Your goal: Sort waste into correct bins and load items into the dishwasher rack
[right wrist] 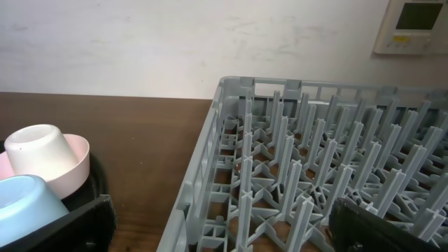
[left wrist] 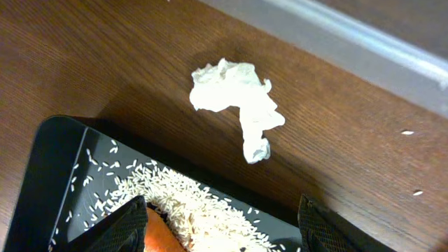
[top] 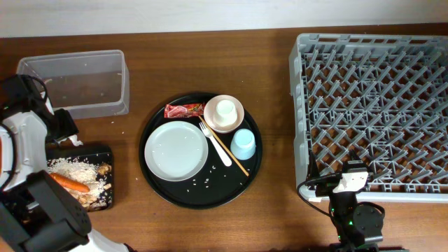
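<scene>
The shallow black tray (top: 106,155) at the left holds white rice (top: 73,168), an orange carrot (top: 68,182) and a brown chunk (top: 103,168). My left gripper (left wrist: 220,217) is open and empty above the tray's far edge, over rice (left wrist: 203,210) and carrot (left wrist: 164,236). A crumpled white tissue (left wrist: 234,98) lies on the table just beyond it. The clear tub (top: 73,80) stands behind. My right gripper (right wrist: 224,227) is open and empty at the near left corner of the grey rack (top: 374,112), which also shows in the right wrist view (right wrist: 301,154).
A big round black tray (top: 155,183) at centre holds a grey plate (top: 175,150), a pinkish bowl (top: 235,122) with a white cup (top: 225,110) in it, a light blue cup (top: 243,143), a white fork (top: 215,143), chopsticks (top: 234,159) and a red wrapper (top: 183,110).
</scene>
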Controlling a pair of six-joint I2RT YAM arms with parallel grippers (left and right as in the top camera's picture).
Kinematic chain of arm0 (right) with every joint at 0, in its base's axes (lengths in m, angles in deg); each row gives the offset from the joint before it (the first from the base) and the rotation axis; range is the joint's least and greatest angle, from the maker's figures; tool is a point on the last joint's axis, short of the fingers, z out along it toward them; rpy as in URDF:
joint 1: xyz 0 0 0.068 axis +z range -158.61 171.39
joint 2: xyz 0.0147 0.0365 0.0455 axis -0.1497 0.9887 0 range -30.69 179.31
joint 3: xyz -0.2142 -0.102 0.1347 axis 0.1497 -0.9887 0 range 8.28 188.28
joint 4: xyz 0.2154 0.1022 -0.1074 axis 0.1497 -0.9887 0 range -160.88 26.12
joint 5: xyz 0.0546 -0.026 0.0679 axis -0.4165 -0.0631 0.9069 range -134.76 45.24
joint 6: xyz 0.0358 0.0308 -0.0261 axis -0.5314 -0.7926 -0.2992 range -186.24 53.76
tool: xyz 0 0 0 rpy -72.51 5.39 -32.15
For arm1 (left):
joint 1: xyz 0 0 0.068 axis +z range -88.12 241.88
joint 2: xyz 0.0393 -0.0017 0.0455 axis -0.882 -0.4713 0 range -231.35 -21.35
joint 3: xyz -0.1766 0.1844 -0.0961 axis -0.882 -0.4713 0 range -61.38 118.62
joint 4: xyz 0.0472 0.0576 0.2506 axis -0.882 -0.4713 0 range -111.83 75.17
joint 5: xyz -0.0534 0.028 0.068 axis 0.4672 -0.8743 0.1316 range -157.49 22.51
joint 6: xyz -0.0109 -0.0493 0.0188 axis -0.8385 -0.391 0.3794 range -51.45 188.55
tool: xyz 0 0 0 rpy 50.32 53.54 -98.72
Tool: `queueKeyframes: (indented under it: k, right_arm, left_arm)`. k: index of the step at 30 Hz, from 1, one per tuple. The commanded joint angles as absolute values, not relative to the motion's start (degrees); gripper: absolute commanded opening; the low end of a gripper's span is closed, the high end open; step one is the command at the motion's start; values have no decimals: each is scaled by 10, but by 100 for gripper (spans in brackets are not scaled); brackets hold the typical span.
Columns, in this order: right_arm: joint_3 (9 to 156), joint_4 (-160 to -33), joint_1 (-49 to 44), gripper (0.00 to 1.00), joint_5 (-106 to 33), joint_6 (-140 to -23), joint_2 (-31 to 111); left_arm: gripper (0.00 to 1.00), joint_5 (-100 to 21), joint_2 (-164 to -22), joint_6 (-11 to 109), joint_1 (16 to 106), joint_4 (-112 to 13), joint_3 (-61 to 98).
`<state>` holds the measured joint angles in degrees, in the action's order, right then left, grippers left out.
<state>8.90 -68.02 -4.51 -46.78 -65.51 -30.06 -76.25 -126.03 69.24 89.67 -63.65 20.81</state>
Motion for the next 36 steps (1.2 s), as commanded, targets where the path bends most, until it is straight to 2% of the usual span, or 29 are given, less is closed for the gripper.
queueKeyframes:
  k: [1, 17, 28, 31, 34, 36]
  right_arm:
    - [86, -684, -49, 99, -467, -652, -305]
    - [86, -684, -49, 99, -467, -652, -305]
    - [86, -684, -49, 99, -467, -652, -305]
    - [86, -684, -49, 99, -467, -652, -305]
    - [86, -684, -49, 99, -467, -652, -305]
    - [86, -685, -49, 99, -467, -652, -305]
  left_arm:
    - [68, -771, -1291, 721, 898, -627, 212]
    - [72, -773, -1373, 756, 898, -515, 212]
    - [71, -698, -1391, 755, 898, -509, 212]
    - [65, -698, -1391, 755, 898, -508, 212]
    - [64, -698, -1395, 755, 898, -508, 212]
    - [56, -698, -1395, 755, 898, -508, 212]
